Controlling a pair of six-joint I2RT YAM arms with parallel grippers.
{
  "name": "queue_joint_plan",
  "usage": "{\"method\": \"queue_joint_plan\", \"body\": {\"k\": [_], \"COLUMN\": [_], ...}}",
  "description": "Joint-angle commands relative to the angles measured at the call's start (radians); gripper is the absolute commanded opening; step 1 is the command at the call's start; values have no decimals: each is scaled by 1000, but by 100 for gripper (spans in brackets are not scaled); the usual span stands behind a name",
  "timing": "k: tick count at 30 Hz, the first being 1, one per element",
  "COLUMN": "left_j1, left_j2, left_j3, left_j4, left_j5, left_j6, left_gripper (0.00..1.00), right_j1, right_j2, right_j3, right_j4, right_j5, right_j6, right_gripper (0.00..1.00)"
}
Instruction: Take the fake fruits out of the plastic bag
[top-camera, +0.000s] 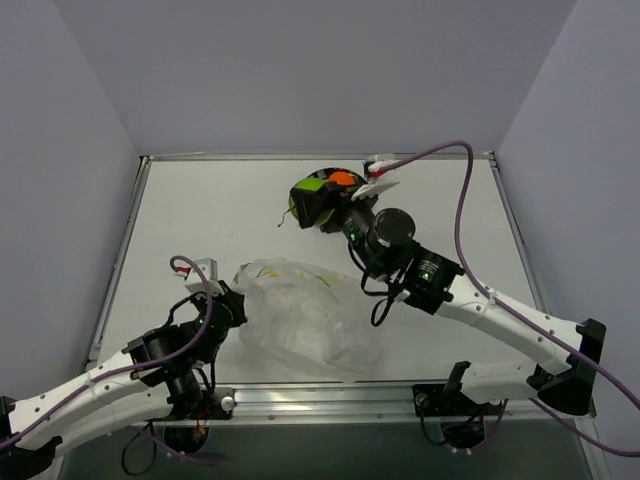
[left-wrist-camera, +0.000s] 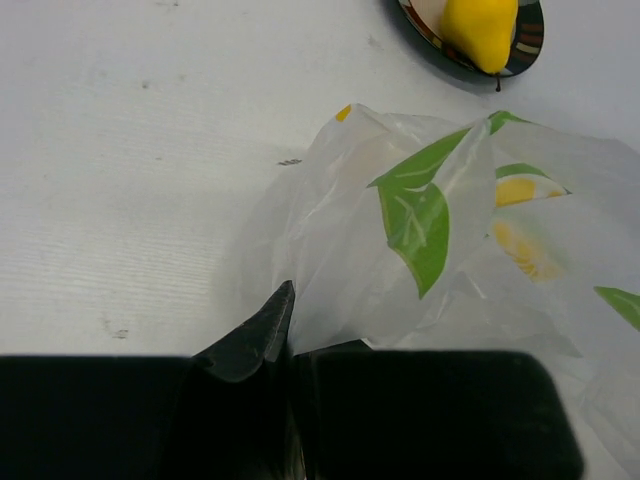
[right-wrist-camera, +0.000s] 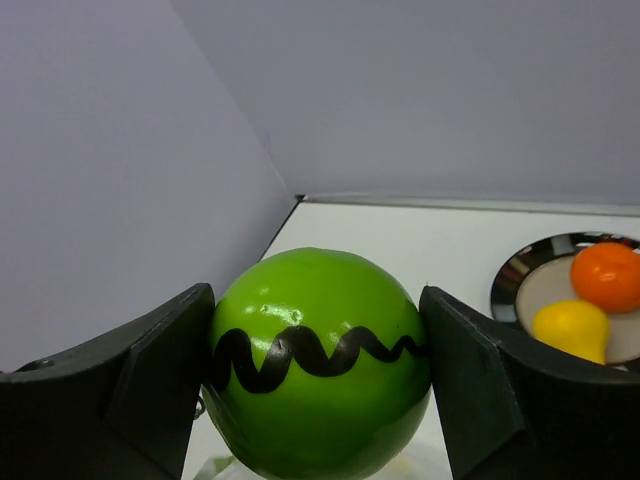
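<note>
My right gripper (right-wrist-camera: 320, 375) is shut on the round green fake fruit (right-wrist-camera: 318, 360), which has a black wavy line around it and fills the gap between both fingers. In the top view this gripper (top-camera: 315, 203) holds the green fruit (top-camera: 305, 195) in the air at the left edge of the dark-rimmed plate (right-wrist-camera: 515, 285). On the plate lie the orange fruit (right-wrist-camera: 605, 275) and the yellow pear-like fruit (right-wrist-camera: 570, 330). The plastic bag (top-camera: 305, 310) lies crumpled on the table in front. My left gripper (left-wrist-camera: 285, 345) is shut on its left edge (left-wrist-camera: 330, 320).
The plate (left-wrist-camera: 520, 50) with the yellow fruit (left-wrist-camera: 480, 25) lies beyond the bag's far end. Grey walls close in the white table (top-camera: 200, 210) at the back and on both sides. A metal rail (top-camera: 320, 395) runs along the near edge.
</note>
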Motion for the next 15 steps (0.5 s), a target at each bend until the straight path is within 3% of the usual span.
{"method": "queue_joint_plan", "body": {"k": [1, 11, 15], "left_j1": [-4, -1, -1], "left_j2": [15, -52, -106], "left_j3": [75, 85, 54], "left_j4": [-193, -504, -500], "left_j5": [-95, -176, -168], "left_j6": [-78, -296, -301], "left_gripper": [2, 2, 2], "right_j1": [-107, -358, -402], "right_j2": [120, 559, 703], "right_j3": [84, 214, 301], "right_j4": [38, 88, 121], "right_j5": [-126, -237, -281], "right_j6": [-51, -128, -179], "right_gripper": [37, 38, 38]}}
